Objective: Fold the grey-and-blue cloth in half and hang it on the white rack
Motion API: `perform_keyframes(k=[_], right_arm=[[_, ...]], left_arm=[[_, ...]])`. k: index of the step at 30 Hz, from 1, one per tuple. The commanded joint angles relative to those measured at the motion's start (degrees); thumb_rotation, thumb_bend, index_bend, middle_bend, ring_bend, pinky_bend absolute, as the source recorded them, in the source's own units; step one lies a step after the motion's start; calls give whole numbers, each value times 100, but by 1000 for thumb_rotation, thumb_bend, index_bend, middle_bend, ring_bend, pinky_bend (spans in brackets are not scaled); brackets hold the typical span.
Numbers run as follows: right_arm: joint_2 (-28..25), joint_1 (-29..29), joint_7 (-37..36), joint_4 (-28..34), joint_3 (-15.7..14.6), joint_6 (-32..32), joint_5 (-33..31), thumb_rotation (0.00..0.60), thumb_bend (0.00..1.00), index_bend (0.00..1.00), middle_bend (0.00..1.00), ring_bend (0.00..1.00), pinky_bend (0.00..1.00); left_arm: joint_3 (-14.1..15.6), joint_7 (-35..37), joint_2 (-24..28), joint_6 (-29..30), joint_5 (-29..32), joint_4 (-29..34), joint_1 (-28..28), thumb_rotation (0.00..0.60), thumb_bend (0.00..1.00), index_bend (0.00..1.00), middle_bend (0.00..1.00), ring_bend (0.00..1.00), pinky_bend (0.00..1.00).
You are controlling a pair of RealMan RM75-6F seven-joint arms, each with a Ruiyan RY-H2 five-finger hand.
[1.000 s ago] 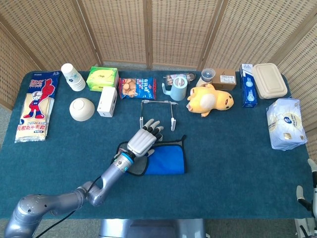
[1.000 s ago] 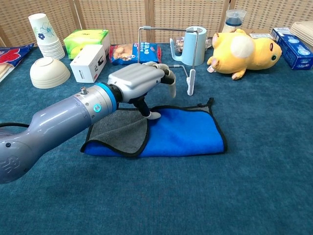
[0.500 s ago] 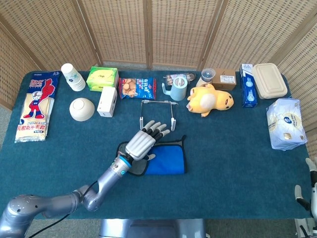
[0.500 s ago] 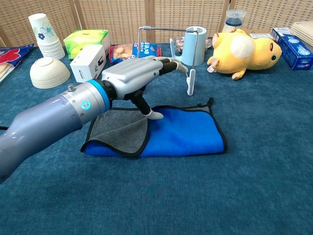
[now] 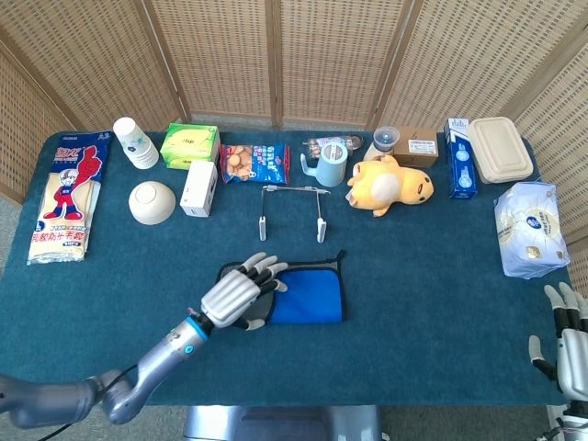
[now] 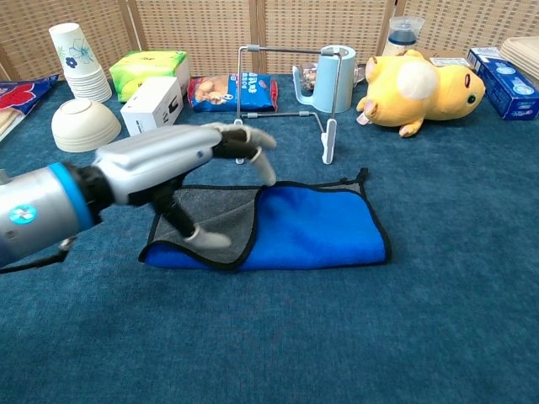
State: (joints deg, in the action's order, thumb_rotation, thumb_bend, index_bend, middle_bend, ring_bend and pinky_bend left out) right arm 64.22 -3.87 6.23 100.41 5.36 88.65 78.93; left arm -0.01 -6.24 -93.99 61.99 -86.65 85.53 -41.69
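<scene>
The grey-and-blue cloth (image 5: pixel 308 296) (image 6: pixel 324 227) lies folded flat on the table, blue side up, with a grey flap turned over at its left end. My left hand (image 5: pixel 237 294) (image 6: pixel 173 160) hovers over that grey end with its fingers spread and nothing in it; the thumb points down at the flap. The white rack (image 5: pixel 294 189) (image 6: pixel 290 50) stands upright just behind the cloth, with nothing hanging on it. My right hand (image 5: pixel 565 342) shows at the table's lower right corner, fingers stretched upward and holding nothing, far from the cloth.
Behind the rack stand a pale blue mug (image 5: pixel 328 167), a yellow plush toy (image 5: pixel 388 184) and a snack packet (image 5: pixel 254 163). A white box (image 5: pixel 198 187), a bowl (image 5: pixel 152 202) and stacked cups (image 5: pixel 135 142) are at the back left. A white bag (image 5: pixel 525 230) lies at the right.
My left hand has drawn back toward me and to the left, from over the cloth's middle to its grey end, with fingers stretching out. My right hand has moved slightly further into view at the lower right.
</scene>
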Motion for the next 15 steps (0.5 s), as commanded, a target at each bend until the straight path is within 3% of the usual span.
perform_keyframes(k=[1,8,15], right_arm=[[23,27,43,16,-2,-23,8,600,420,0,0,0,0],[48,45,89,33,-24,-48,1,600,419,0,0,0,0],[64,58,51,11,-33,-70,-8,600,419,0,0,0,0]], left_arm=[[275,-320,273,187,-215,168,232,600,269,296,123,0,0],[507,-588,310,474,-304,67,613,600,268,318,132,0,0],[489,-675,39,574,-349,-265,773,600,269,326,138,0,0]])
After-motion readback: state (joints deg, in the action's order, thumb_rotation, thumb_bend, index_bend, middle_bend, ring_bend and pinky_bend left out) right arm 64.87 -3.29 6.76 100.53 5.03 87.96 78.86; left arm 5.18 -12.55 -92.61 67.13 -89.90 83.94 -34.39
